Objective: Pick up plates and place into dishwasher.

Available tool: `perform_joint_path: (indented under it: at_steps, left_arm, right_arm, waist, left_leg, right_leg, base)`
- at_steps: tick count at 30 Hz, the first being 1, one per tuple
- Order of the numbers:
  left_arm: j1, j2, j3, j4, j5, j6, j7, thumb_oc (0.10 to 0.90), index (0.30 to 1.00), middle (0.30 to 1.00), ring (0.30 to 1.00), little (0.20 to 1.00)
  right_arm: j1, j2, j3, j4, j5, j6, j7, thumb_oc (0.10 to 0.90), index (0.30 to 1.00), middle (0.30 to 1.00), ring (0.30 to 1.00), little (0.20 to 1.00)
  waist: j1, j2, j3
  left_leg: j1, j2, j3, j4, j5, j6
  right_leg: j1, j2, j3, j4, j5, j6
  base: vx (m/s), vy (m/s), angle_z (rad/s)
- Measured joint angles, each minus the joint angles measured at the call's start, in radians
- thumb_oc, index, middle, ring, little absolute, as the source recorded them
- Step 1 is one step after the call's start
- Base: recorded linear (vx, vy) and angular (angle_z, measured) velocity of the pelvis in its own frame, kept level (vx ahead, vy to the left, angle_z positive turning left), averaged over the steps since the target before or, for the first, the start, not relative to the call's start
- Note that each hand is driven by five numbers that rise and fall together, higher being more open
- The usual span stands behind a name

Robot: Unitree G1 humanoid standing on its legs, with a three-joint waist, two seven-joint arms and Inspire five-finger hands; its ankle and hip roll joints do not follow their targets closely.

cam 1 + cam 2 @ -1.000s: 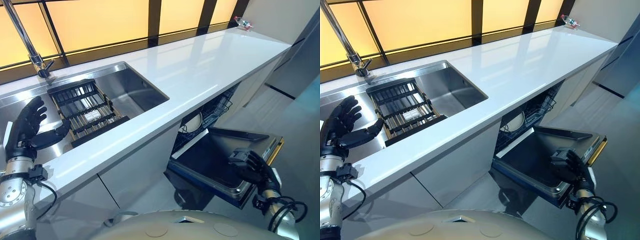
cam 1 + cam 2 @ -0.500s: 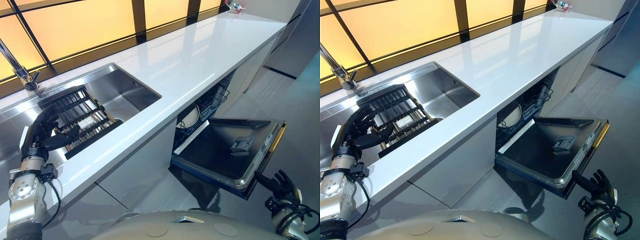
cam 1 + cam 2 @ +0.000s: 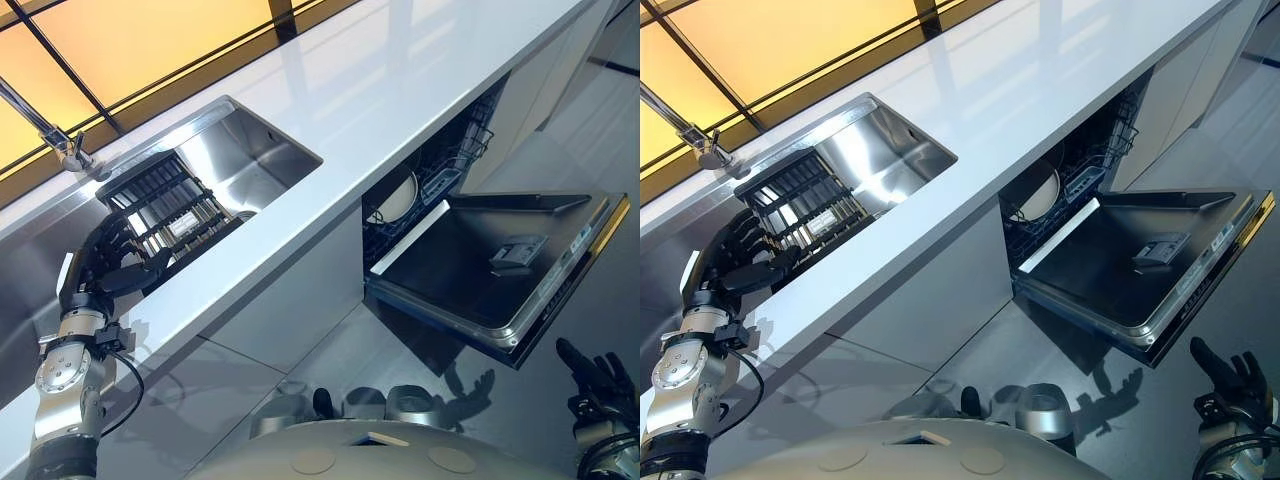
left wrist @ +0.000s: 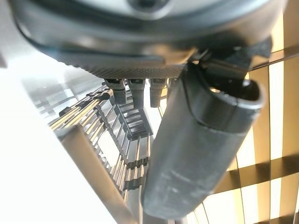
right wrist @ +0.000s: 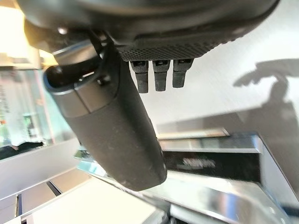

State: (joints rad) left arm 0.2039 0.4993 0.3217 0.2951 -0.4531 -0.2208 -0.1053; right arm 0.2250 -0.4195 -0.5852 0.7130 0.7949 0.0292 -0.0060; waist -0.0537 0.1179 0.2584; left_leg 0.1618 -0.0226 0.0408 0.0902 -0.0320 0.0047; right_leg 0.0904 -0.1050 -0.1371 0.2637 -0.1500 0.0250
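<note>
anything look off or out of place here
Nothing stands out. The dishwasher door hangs open, a plate stands in the rack inside, and the black drying rack sits squarely over the sink.

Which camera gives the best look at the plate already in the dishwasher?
The right eye view: the white plate stands on edge in the dishwasher rack, under the countertop. The left eye view shows it similarly. I can't pick it out in either wrist view.

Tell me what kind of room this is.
Most likely a home kitchen: a steel sink with a tap is set in a long white worktop, and a dishwasher door hangs open beneath it.
</note>
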Motion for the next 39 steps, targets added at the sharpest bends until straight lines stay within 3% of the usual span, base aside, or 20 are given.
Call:
perform_joint_path:
  at_steps: [11,14,20,27,30,39]
  left_arm:
    - [-0.002,-0.044,0.080,0.000,-0.007,-0.007,-0.038,0.800,0.900,0.900,0.900,0.900]
    - [0.002,-0.066,0.086,0.001,-0.007,-0.042,-0.041,0.800,0.900,0.900,0.900,0.900]
    - [-0.009,-0.077,0.088,0.011,-0.005,-0.089,-0.042,0.800,0.900,0.900,0.900,0.900]
    - [0.006,-0.102,0.088,0.014,0.003,-0.128,-0.042,0.800,0.900,0.900,0.900,0.900]
    - [0.029,-0.109,0.088,0.014,0.002,-0.155,-0.043,0.800,0.900,0.900,0.900,0.900]
    - [0.079,-0.122,0.088,0.022,0.003,-0.185,-0.040,0.800,0.900,0.900,0.900,0.900]
  right_arm:
    - [-0.004,0.063,0.000,0.013,0.100,0.116,0.286,0.800,0.900,0.900,0.900,0.900]
    - [0.007,0.068,-0.014,0.013,0.173,0.151,0.354,0.800,0.900,0.900,0.900,0.900]
    - [0.012,0.069,-0.030,0.022,0.195,0.218,0.457,0.800,0.900,0.900,0.900,0.900]
    - [0.051,0.074,-0.007,0.022,0.183,0.255,0.520,0.800,0.900,0.900,0.900,0.900]
    - [0.073,0.088,0.014,0.022,0.162,0.263,0.524,0.800,0.900,0.900,0.900,0.900]
    - [0.120,0.091,0.049,0.021,0.137,0.278,0.545,0.800,0.900,0.900,0.900,0.900]
  waist:
    - [0.006,-0.012,0.031]
    - [0.005,-0.010,0.034]
    - [0.006,-0.012,0.036]
    - [0.006,-0.018,0.033]
    - [0.007,-0.032,0.008]
    - [0.007,-0.036,-0.039]
  left_leg:
    - [-0.102,-0.005,-0.005,0.205,-0.076,-0.026]
    - [-0.133,-0.012,-0.004,0.243,-0.088,-0.027]
    - [-0.207,-0.015,0.002,0.328,-0.106,-0.029]
    - [-0.222,-0.019,0.000,0.373,-0.117,-0.033]
    - [-0.227,-0.031,-0.010,0.375,-0.118,-0.033]
    - [-0.227,-0.036,-0.023,0.376,-0.117,-0.032]
  right_leg:
    - [-0.111,-0.020,0.016,0.236,-0.109,-0.039]
    - [-0.155,-0.026,0.025,0.294,-0.129,-0.043]
    - [-0.230,-0.039,0.039,0.372,-0.146,-0.047]
    - [-0.243,-0.045,0.045,0.408,-0.151,-0.047]
    - [-0.252,-0.051,0.048,0.416,-0.151,-0.047]
    - [-0.249,-0.050,0.043,0.418,-0.151,-0.047]
  base:
    - [0.05,0.115,0.00]
    - [-0.02,0.157,-0.04]
    - [0.01,0.121,-0.05]
    - [0.03,0.097,-0.01]
    - [0.03,0.082,0.00]
    - [0.01,0.036,0.01]
